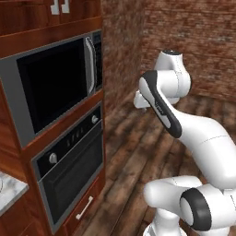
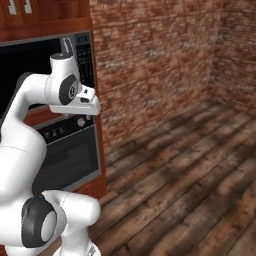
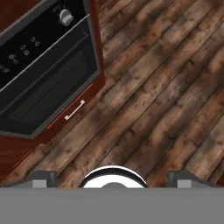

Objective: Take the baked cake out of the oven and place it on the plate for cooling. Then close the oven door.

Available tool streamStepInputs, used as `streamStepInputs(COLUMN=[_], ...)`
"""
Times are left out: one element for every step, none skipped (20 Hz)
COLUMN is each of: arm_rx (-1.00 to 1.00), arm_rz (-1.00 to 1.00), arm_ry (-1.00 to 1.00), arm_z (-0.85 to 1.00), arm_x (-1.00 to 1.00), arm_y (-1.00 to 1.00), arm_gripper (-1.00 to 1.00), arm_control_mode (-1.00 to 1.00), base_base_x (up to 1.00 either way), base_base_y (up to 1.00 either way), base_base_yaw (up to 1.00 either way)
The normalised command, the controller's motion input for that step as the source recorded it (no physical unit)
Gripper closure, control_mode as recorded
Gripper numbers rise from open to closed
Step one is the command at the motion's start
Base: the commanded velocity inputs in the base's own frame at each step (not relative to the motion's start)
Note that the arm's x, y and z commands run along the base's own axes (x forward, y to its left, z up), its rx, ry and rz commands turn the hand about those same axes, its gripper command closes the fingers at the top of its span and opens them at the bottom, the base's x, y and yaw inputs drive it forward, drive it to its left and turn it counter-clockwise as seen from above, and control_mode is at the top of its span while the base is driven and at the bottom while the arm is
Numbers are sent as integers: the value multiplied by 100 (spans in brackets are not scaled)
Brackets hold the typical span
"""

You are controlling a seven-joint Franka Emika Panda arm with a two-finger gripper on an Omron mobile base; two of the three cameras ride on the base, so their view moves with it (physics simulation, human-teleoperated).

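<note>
A: Where does the oven (image 1: 69,177) sit?

B: Low in the wooden cabinet column, under the microwave (image 1: 55,83). Its knobs and dark control strip run along the top of its front.

A: And the oven door (image 3: 46,94)?

B: It stands shut, flush with the grey frame, black glass facing the room. Below it is a wooden drawer (image 3: 72,111) with a small pale handle.

A: How is the gripper (image 3: 111,180) doing?

B: In the hand view its two dark tips rise far apart at the bottom edge, jaws spread wide with nothing between them. It hangs over the plank floor (image 3: 166,87), apart from the oven front, which lies to the upper left of that view.

A: Is the arm near the cabinet?

B: From the left base view the arm (image 1: 184,129) bends up over the floor, well clear of the oven. A marble table (image 1: 9,191) edge shows at the far left.

A: The cake or plate?

B: The plate's rim just shows on the marble at the far left of the left base view; I cannot tell where the cake is.
</note>
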Motion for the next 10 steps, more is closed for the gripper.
streamStepInputs(arm_rx=[0, 0, 0, 0, 0, 0, 0, 0, 0, 0], arm_rz=[0, 0, 0, 0, 0, 0, 0, 0, 0, 0], arm_ry=[0, 0, 0, 0, 0, 0, 0, 0, 0, 0], arm_z=[0, 0, 0, 0, 0, 0, 0, 0, 0, 0], arm_x=[0, 0, 0, 0, 0, 0, 0, 0, 0, 0], arm_y=[0, 0, 0, 0, 0, 0, 0, 0, 0, 0], arm_gripper=[-100, -100, -100, -100, -100, -100, -100, -100, -100, -100], arm_control_mode=[100, 100, 100, 100, 100, 100, 100, 100, 100, 100], base_base_x=[0, 0, 0, 0, 0, 0, 0, 0, 0, 0], base_base_y=[67, 69, 69, 67, 65, 66, 66, 66, 60, 51], base_base_yaw=[-30, -28, -25, -25, -23, -21, -20, -19, -17, -15])
